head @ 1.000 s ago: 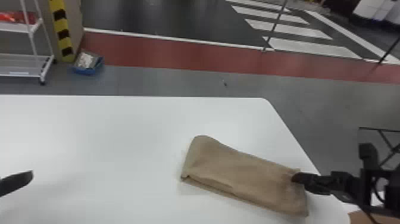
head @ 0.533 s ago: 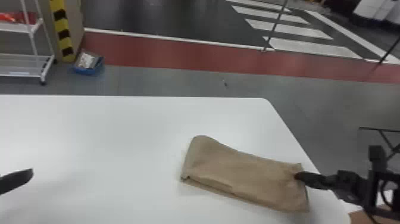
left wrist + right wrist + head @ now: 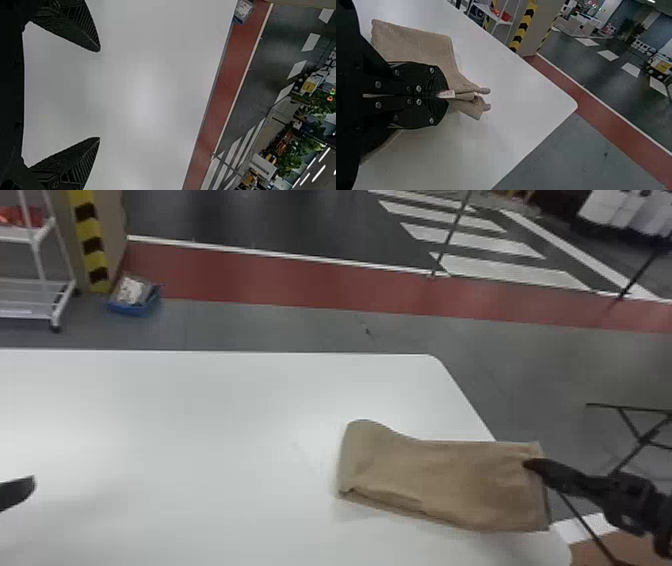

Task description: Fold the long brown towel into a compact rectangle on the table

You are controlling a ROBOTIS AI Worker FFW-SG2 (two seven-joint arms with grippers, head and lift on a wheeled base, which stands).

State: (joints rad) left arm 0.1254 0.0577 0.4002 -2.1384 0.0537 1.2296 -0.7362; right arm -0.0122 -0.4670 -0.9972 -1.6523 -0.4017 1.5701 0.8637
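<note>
Your left gripper (image 3: 100, 94) gapes wide, empty. The towel (image 3: 440, 480) lies on the table (image 3: 200, 440), its right end raised, pinched tight by your right gripper (image 3: 446, 95). Swing that end left slowly, edges aligned.

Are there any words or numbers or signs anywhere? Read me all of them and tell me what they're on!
None that I can read.
Small white tag on the brown towel, at the right gripper: faint marks, too small to read.
Blue box on the floor: whatever is in it is too blurred to read.
Black-and-yellow striped post: stripes, no words I can make out.
</note>
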